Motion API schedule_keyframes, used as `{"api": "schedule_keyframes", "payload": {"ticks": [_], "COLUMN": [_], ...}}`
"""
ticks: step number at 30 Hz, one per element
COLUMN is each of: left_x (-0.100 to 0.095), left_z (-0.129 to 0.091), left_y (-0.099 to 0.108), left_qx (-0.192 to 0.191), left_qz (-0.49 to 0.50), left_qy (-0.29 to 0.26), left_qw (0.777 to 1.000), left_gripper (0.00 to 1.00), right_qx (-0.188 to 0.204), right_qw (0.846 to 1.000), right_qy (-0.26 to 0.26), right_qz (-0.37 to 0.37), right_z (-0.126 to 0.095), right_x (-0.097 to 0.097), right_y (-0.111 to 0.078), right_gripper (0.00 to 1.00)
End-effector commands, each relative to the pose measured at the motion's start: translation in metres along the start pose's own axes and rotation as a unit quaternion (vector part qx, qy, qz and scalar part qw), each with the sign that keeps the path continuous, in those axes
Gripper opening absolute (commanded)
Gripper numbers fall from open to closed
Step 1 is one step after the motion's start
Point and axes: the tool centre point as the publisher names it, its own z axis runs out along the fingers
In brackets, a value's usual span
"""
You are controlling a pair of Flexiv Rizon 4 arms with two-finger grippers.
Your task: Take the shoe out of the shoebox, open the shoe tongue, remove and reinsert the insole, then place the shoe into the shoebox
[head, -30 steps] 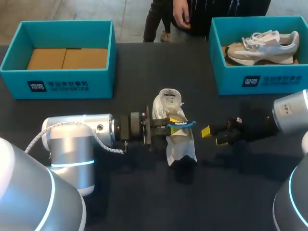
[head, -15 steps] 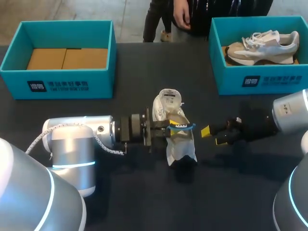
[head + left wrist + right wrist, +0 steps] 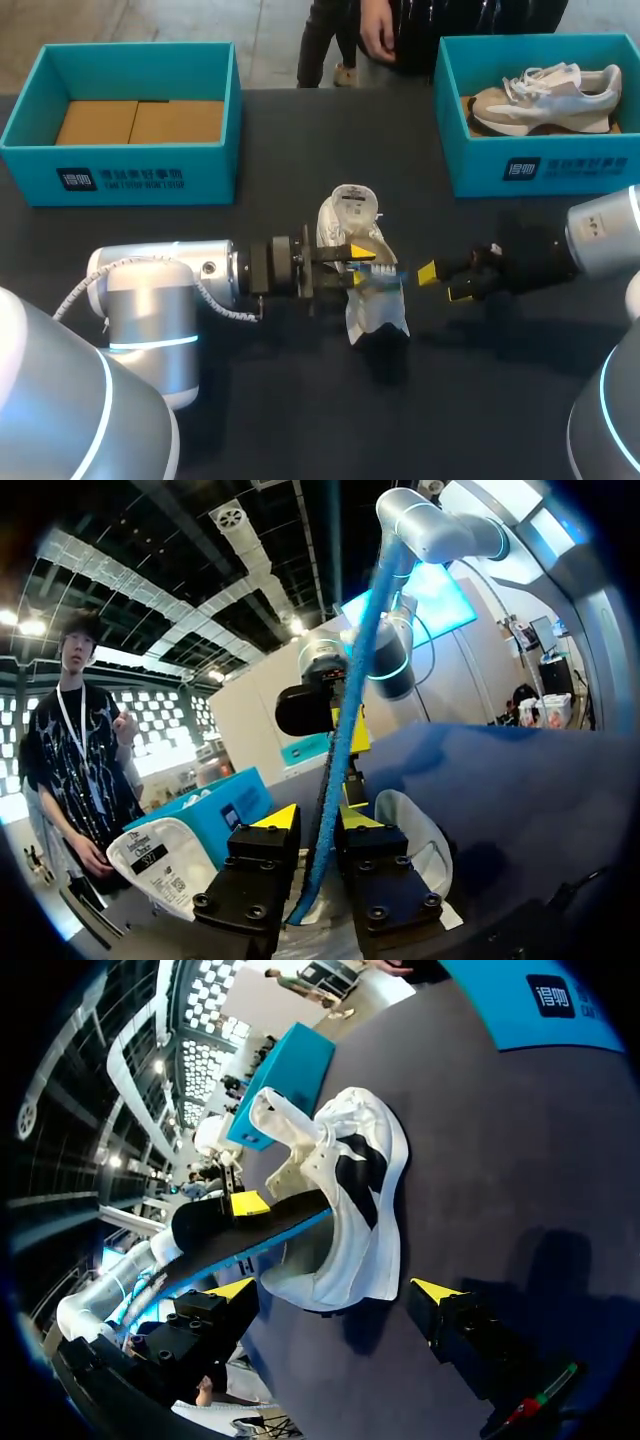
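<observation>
A white shoe (image 3: 368,305) lies on the dark table between the two boxes, its tongue (image 3: 350,205) folded back toward the far edge. My left gripper (image 3: 362,259) sits over the shoe's opening. Its fingers are slightly apart, and the black, blue-edged insole (image 3: 345,720) runs loosely between them, against one finger. The insole's (image 3: 270,1222) far end reaches into the shoe (image 3: 350,1220). My right gripper (image 3: 440,282) hangs open just right of the shoe, with nothing between its fingers.
A teal shoebox (image 3: 150,170) with a cardboard floor stands at the back left. A second teal shoebox (image 3: 540,165) at the back right holds another pale sneaker (image 3: 545,95). Bare dark tabletop lies in front of the shoe.
My left fingers have parted a little. The insole, which still stands up out of the shoe, has swung a little toward the front. My right arm has not moved.
</observation>
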Motion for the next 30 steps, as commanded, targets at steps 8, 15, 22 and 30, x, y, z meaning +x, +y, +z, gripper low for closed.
{"api": "schedule_keyframes", "payload": {"ticks": [8,15,22,30], "left_x": [0.001,0.002,0.004,0.002], "left_z": [-0.003,-0.006,-0.005,-0.002], "left_y": [-0.013,-0.016,-0.009,0.001], "left_qx": [0.009,0.010,0.002,-0.005], "left_qz": [0.008,0.013,0.015,0.018], "left_qy": [-0.001,0.001,0.010,0.012], "left_qw": [1.000,1.000,1.000,1.000], "left_gripper": [0.24,0.18,0.00,0.00], "right_qx": [-0.001,-0.001,-0.001,-0.001], "right_qw": [1.000,1.000,1.000,1.000], "right_qy": [-0.001,-0.001,-0.001,-0.001], "right_qz": [0.000,0.000,0.000,0.000], "right_z": [0.000,0.000,0.000,0.000], "right_x": [0.001,0.001,0.001,0.001], "right_y": [-0.001,-0.001,-0.001,-0.001], "right_gripper": [1.00,1.00,1.00,1.00]}}
